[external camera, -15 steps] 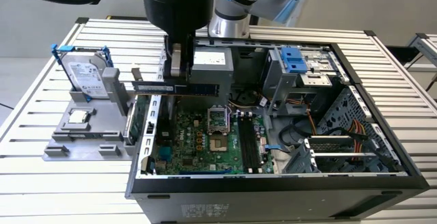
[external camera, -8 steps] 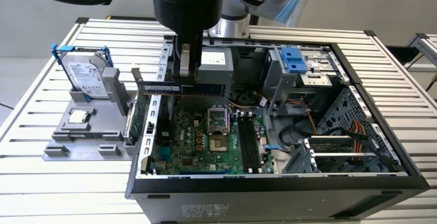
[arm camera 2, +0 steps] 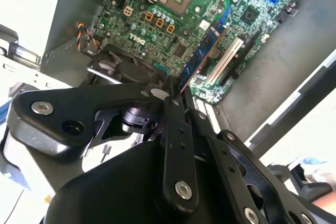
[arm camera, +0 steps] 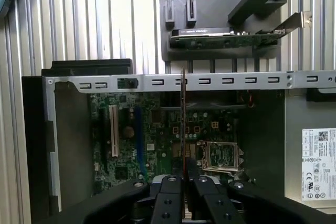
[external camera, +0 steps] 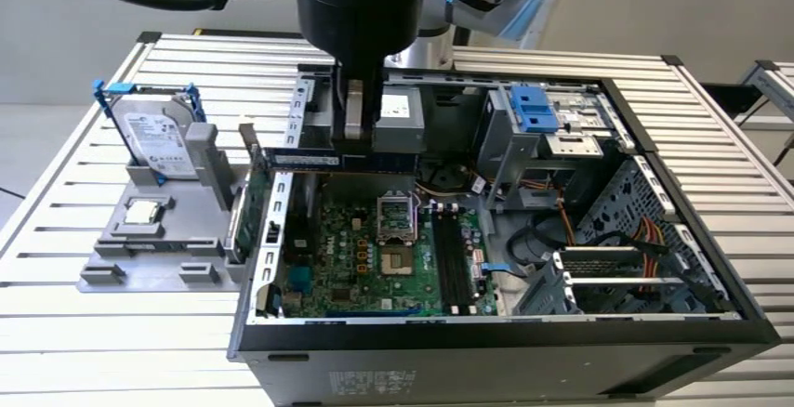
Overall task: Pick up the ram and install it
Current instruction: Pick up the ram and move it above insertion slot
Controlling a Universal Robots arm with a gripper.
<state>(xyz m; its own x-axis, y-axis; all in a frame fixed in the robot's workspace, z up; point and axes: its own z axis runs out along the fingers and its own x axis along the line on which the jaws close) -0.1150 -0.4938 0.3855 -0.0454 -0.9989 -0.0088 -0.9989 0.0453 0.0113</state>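
Observation:
The ram (external camera: 325, 160) is a thin blue-green strip hanging level over the open computer case, above the rear left part of the motherboard (external camera: 360, 258). My gripper (external camera: 357, 143) points straight down and is shut on the strip's upper edge. In the second wrist view the ram (arm camera 2: 202, 53) runs out from the closed fingertips (arm camera 2: 174, 88) over the board. In the first wrist view the ram (arm camera: 182, 114) shows edge-on as a thin line beyond my gripper (arm camera: 185, 181). The long black memory slots (external camera: 452, 260) lie to the exterior view's right of the processor socket (external camera: 397, 260).
A grey holder (external camera: 149, 244) stands to the exterior view's left of the case with a hard drive (external camera: 159, 142), a small silver processor chip (external camera: 145, 210) and a green expansion card (external camera: 266, 214). The case's metal rim (external camera: 496, 74), drive cage (external camera: 546, 114) and cables (external camera: 620, 235) surround the board.

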